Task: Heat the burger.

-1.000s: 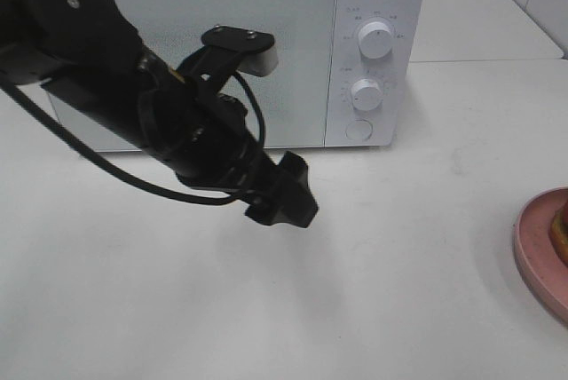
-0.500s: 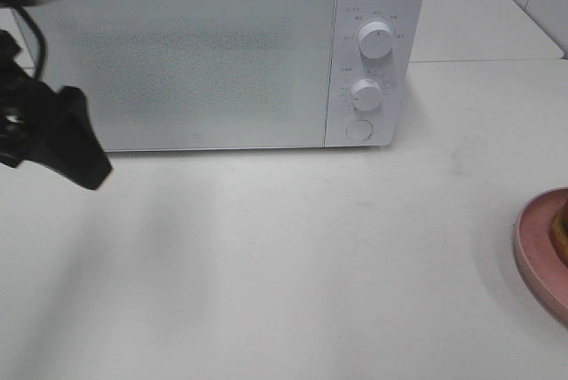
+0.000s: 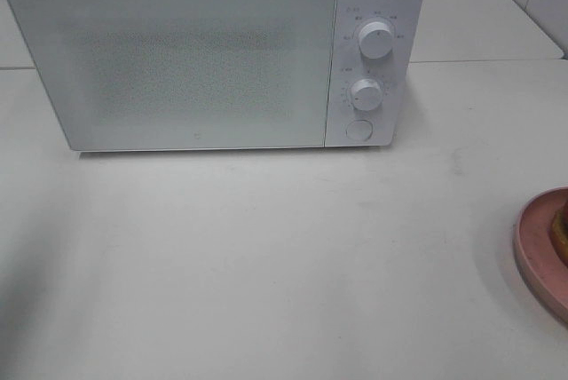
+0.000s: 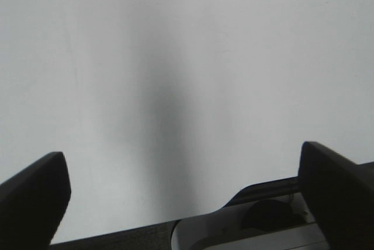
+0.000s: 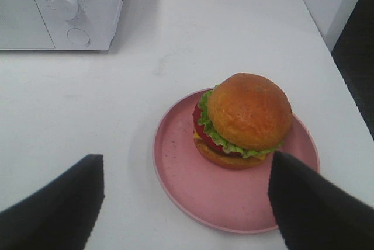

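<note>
The burger (image 5: 245, 118), with a golden bun, green lettuce and red tomato, sits on a round pink plate (image 5: 234, 206) in the right wrist view. My right gripper (image 5: 187, 158) stands open, short of the plate and holding nothing. In the high view only a sliver of the burger (image 3: 562, 233) and the plate's rim (image 3: 532, 251) show at the right edge. The white microwave (image 3: 195, 60) stands at the back with its door closed. My left gripper (image 4: 181, 150) is open over bare white table. Neither gripper appears in the high view.
The microwave's two knobs (image 3: 375, 39) and round button (image 3: 358, 130) are on its right panel. In the right wrist view the table's right edge (image 5: 345, 80) runs close beside the plate. White tabletop (image 3: 266, 256) lies in front of the microwave.
My left arm has swung away to the left from in front of the microwave door and out of the high view. The plate and burger have not moved.
</note>
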